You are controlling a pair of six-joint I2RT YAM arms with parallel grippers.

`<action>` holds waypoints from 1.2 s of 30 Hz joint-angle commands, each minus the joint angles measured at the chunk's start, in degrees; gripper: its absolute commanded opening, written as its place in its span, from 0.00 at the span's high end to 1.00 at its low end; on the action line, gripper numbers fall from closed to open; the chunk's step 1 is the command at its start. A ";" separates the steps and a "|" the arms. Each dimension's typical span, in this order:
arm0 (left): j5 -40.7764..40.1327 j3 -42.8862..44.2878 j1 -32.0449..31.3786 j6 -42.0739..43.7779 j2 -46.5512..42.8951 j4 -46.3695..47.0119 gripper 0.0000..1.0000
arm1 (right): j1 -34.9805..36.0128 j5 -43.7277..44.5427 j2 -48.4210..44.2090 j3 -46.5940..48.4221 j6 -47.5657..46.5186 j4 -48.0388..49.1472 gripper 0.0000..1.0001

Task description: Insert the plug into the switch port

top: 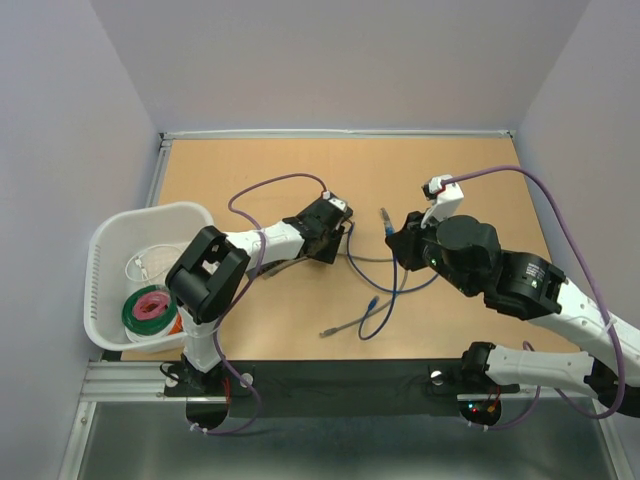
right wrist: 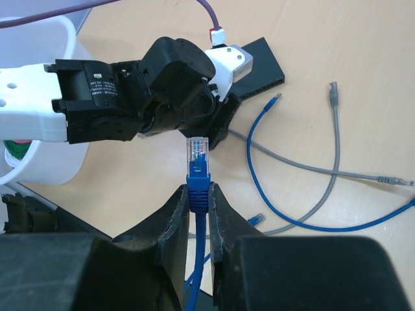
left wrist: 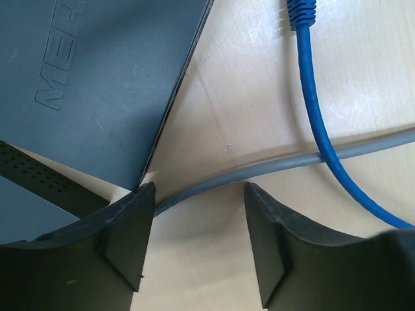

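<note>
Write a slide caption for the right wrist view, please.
Right pincer grips the blue plug upright, the switch lying beyond.

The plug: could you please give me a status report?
Right end effector shut on blue plug, away from switch. Left end effector open beside switch, straddling grey cable. Plug not inserted.

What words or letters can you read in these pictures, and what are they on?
"MER": raised letters on the dark grey switch, cut off by the picture's edge.
White print on a sticker on the left arm: too small to read.
The blue plug held in the right pincer shows no writing.
</note>
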 commanded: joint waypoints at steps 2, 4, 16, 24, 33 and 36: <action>1.79 0.97 -0.13 0.82 1.23 -0.19 0.57 | 0.20 0.39 -0.56 0.17 0.79 1.83 1.00; 2.58 1.23 -0.22 0.47 1.23 -0.19 0.73 | 0.20 0.39 -0.39 0.26 0.88 1.83 1.00; 7.86 13.78 -7.67 -7.96 4.47 -5.73 1.00 | 0.20 1.53 -2.32 0.78 0.09 1.66 1.00; 19.53 17.23 -12.43 -24.20 9.84 3.91 1.00 | 0.20 5.30 -2.85 7.46 -2.90 -1.76 0.99; 30.08 21.36 -14.89 -35.83 15.82 21.13 0.99 | 0.20 -4.59 -1.36 17.39 -10.37 -2.12 1.00; 30.71 24.78 -15.68 -34.26 15.65 20.91 0.67 | 0.20 -11.44 0.92 19.50 -12.04 -2.03 1.00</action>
